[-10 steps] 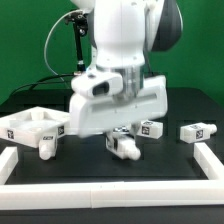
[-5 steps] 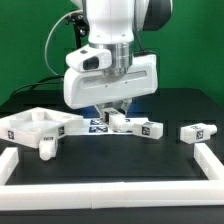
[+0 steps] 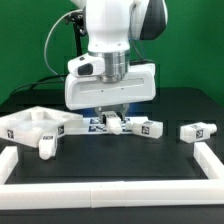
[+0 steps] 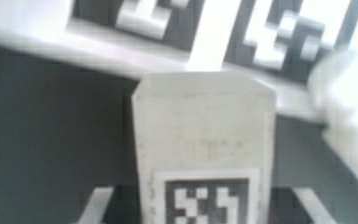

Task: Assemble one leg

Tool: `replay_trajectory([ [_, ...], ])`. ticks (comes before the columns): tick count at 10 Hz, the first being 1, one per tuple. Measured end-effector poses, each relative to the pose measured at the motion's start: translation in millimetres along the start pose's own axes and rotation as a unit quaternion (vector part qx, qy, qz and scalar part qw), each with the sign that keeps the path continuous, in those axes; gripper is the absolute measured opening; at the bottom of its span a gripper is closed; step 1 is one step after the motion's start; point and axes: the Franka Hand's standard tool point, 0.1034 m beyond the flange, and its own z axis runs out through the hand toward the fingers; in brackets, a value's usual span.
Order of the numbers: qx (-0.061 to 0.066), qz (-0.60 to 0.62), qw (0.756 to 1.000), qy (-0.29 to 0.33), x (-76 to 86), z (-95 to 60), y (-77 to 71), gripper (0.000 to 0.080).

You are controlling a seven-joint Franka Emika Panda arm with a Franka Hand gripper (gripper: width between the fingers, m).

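My gripper [image 3: 114, 120] is shut on a leg [image 3: 120, 124], a short white peg with a square tag, and holds it low over the black table, just right of the white tabletop [image 3: 32, 124]. In the wrist view the leg [image 4: 202, 130] fills the middle, with my gripper [image 4: 202, 208] closed on it and one finger [image 4: 108, 203] showing on each side. Three more legs lie loose: one [image 3: 150, 128] just right of the gripper, one [image 3: 194, 131] far right, one [image 3: 47, 150] in front of the tabletop.
A raised white rim [image 3: 100, 192] runs along the table's front and sides. A white surface with black-and-white tags [image 4: 194, 30] lies just beyond the held leg; tags [image 3: 96, 123] also show under the hand. A black stand and cables rise at the back [image 3: 70, 40].
The arm has moved from the table's front toward the back and up a little, carrying the leg with it. The other parts have not moved.
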Motion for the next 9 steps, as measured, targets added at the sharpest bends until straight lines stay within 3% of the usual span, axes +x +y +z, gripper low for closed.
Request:
replay_trajectory([
  [2,-0.001,0.001,1.000,0.003,-1.7,12.4,2.3,0.0284],
  [4,-0.002,-0.009,1.000,0.007,-1.7,12.3,6.3,0.0284],
  [5,-0.002,-0.010,1.000,0.007,-1.6,12.4,5.5,0.0336],
  [6,-0.002,-0.010,1.000,0.007,-1.7,12.5,5.4,0.0471],
  [7,-0.002,-0.011,1.000,0.007,-1.6,12.4,5.4,0.0471],
  [8,-0.001,-0.011,1.000,0.005,-1.7,9.9,4.8,0.0608],
  [9,0.003,-0.016,1.000,0.000,-1.7,-6.6,3.2,0.0637],
])
